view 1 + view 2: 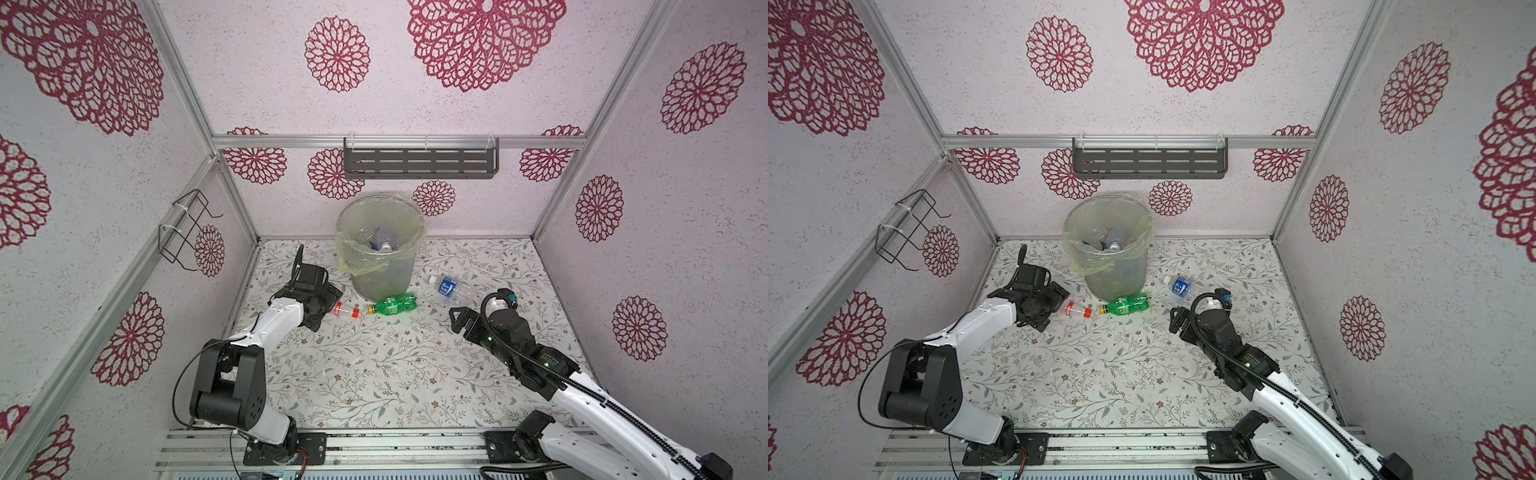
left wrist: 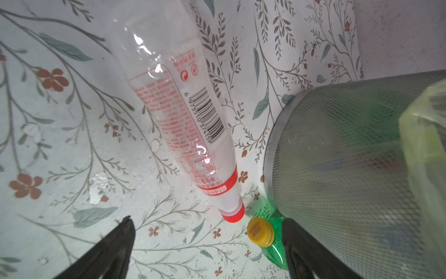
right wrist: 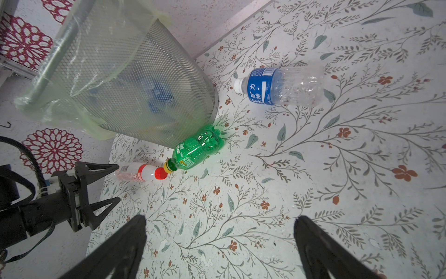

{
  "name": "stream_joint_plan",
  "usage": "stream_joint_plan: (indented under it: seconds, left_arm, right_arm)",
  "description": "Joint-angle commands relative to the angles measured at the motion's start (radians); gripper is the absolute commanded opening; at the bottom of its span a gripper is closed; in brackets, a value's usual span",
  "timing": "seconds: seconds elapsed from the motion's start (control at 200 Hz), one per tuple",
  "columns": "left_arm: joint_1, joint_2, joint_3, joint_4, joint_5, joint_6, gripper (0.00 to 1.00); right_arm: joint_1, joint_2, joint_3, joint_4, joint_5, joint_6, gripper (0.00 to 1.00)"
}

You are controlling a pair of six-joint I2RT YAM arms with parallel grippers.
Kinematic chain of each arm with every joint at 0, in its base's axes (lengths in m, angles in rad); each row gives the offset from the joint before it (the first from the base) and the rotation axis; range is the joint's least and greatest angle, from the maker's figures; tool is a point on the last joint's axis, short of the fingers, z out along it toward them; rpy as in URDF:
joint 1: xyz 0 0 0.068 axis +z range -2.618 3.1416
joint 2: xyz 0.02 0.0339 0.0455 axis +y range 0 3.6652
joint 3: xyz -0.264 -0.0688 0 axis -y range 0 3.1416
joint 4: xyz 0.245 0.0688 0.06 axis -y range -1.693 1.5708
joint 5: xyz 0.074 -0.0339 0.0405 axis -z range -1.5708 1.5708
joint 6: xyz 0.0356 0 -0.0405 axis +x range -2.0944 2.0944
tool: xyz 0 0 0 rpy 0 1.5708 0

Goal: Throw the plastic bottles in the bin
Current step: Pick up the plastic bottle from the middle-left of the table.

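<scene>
The bin [image 1: 382, 278], a mesh bucket lined with a yellowish bag, stands at the back middle with several plastic bottles inside. Three bottles lie on the floral floor in front of it: a clear red-capped one [image 1: 347, 309], a green yellow-capped one [image 1: 392, 303] against the bin's foot, and a blue-labelled one [image 1: 453, 289] to the right. My left gripper [image 1: 328, 309] is open over the base end of the red-capped bottle [image 2: 188, 116] and grips nothing. My right gripper [image 1: 455, 320] is open and empty, a little short of the blue-labelled bottle [image 3: 277, 87].
A dark slotted shelf [image 1: 420, 163] hangs on the back wall above the bin. A black wire holder [image 1: 187, 228] juts from the left wall. Patterned walls close in three sides, and a metal rail [image 1: 374, 449] with the arm bases runs along the front.
</scene>
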Motion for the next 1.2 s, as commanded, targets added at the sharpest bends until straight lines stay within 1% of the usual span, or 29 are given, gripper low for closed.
stream_joint_plan:
  seconds: [0.0,0.285,0.58,0.64,0.71,0.795,0.956,1.011,1.121,1.196]
  left_arm:
    - [-0.012,0.040,0.030,0.033,0.000,-0.021,0.97]
    - [-0.056,0.122,0.047,0.057,-0.025,-0.048,1.00]
    - [-0.065,0.157,0.044,0.070,-0.056,-0.068,0.98]
    - [-0.066,0.166,0.043,0.075,-0.059,-0.073,0.97]
    - [-0.068,0.178,0.046,0.080,-0.068,-0.074,0.94]
    - [-0.073,0.190,0.055,0.075,-0.093,-0.074,0.93]
    - [-0.073,0.222,0.071,0.072,-0.101,-0.074,0.91]
    - [-0.072,0.226,0.074,0.064,-0.109,-0.076,0.88]
    - [-0.073,0.208,0.034,0.086,-0.151,-0.104,0.86]
    - [-0.073,0.206,0.017,0.103,-0.156,-0.113,0.86]
  right_arm:
    - [-0.003,-0.022,-0.009,0.002,0.035,0.028,0.99]
    - [-0.004,-0.015,-0.007,0.010,0.044,0.031,0.99]
    - [-0.004,-0.010,-0.007,0.012,0.037,0.036,0.99]
    - [-0.004,-0.014,-0.007,0.009,0.038,0.035,0.99]
    - [-0.004,-0.019,-0.007,0.004,0.039,0.037,0.99]
    - [-0.004,-0.023,-0.009,-0.001,0.044,0.039,0.99]
    - [-0.004,-0.028,-0.010,-0.001,0.047,0.042,0.99]
    - [-0.004,-0.027,-0.011,0.003,0.047,0.045,0.99]
    - [-0.004,-0.021,-0.010,0.008,0.041,0.040,0.99]
    - [-0.004,-0.017,-0.007,0.008,0.039,0.040,0.99]
